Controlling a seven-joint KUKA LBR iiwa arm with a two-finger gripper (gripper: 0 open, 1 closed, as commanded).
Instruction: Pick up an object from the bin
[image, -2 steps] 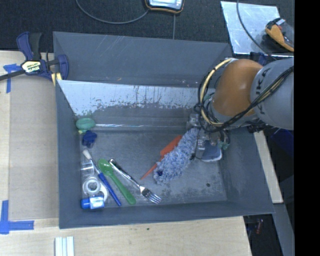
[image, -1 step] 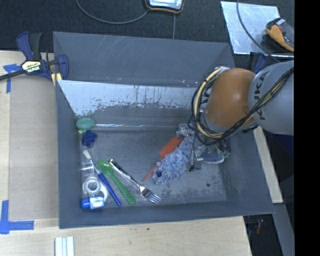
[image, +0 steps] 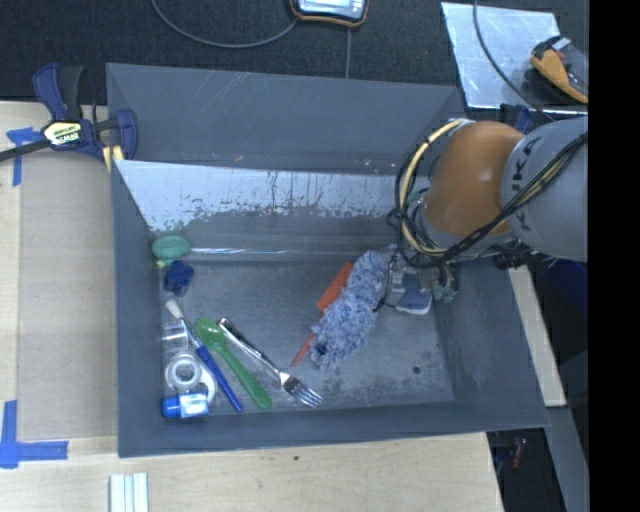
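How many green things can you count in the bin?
2: a green oval lump in the far left corner, and a long green utensil beside the fork. The cloth may hide more.

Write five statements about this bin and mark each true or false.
1. The fork lies near the front wall of the bin. True.
2. The cloth is red. False: it is blue-grey.
3. The end effector is beside the cloth's upper right end. True.
4. The green spoon lies to the view's right of the cloth. False: it lies to the view's left, beside the fork.
5. An orange stick pokes out from under the cloth. True.
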